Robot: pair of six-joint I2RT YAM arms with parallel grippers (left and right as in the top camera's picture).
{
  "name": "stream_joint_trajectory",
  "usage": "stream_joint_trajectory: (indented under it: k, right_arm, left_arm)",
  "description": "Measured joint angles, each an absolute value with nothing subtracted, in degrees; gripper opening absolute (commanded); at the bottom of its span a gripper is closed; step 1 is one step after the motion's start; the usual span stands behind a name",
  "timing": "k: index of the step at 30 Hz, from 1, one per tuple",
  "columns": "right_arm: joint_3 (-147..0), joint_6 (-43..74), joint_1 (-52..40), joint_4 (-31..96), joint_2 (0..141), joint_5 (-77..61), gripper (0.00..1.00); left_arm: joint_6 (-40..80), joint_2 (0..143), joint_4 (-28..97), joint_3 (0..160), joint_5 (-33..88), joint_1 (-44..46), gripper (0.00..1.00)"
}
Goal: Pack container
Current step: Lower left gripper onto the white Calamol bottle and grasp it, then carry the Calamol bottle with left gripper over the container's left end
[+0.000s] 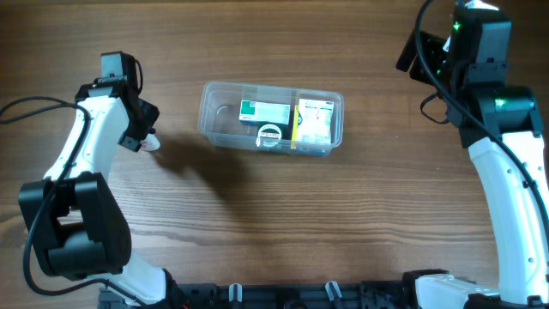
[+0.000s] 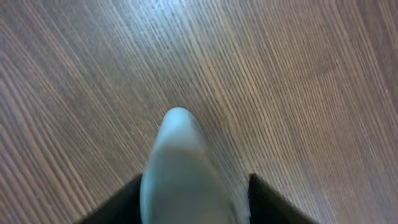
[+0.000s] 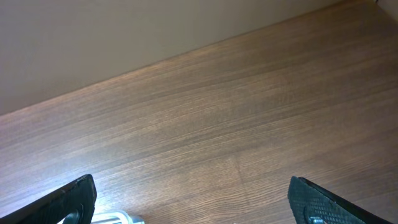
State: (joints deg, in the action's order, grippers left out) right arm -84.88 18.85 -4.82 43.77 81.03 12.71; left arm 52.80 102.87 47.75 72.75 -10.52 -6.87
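The clear plastic container [image 1: 271, 118] sits on the wooden surface [image 1: 343, 215] just above the middle of the overhead frame, long side running left to right. Inside it, a green-and-white box [image 1: 264, 110] lies in the left half and a yellow-and-white box [image 1: 314, 120] in the right half. A small round item [image 1: 269, 136] rests against the near wall between them; what it is cannot be told.

The left gripper [image 1: 147, 142] hangs at centre left of the overhead frame, near the container's left end but apart from it. Its jaws are closing on a white rounded object [image 2: 177, 162], which pokes out past the dark fingers in the left wrist view.

The right gripper [image 3: 193, 204] is in the upper right corner, well apart from the container. Its jaws are spread wide with only bare wood between them.
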Motion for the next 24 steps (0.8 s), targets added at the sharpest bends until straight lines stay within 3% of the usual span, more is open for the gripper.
stream_joint_trajectory:
  k: [2, 6, 24]
  right_arm:
    - [-84.88, 18.85, -4.82, 43.77, 81.03, 12.71, 1.00]
    - [-84.88, 18.85, -4.82, 43.79, 81.03, 12.71, 1.00]
    - [-84.88, 18.85, -4.82, 43.77, 81.03, 12.71, 1.00]
  left_arm:
    - [52.75, 102.94, 47.35, 72.75, -10.70, -6.87, 0.26]
    - [52.16, 103.09, 47.35, 72.79, -11.29, -6.87, 0.20]
    - [32.10, 99.59, 54.43, 78.46, -5.89, -6.72, 0.22]
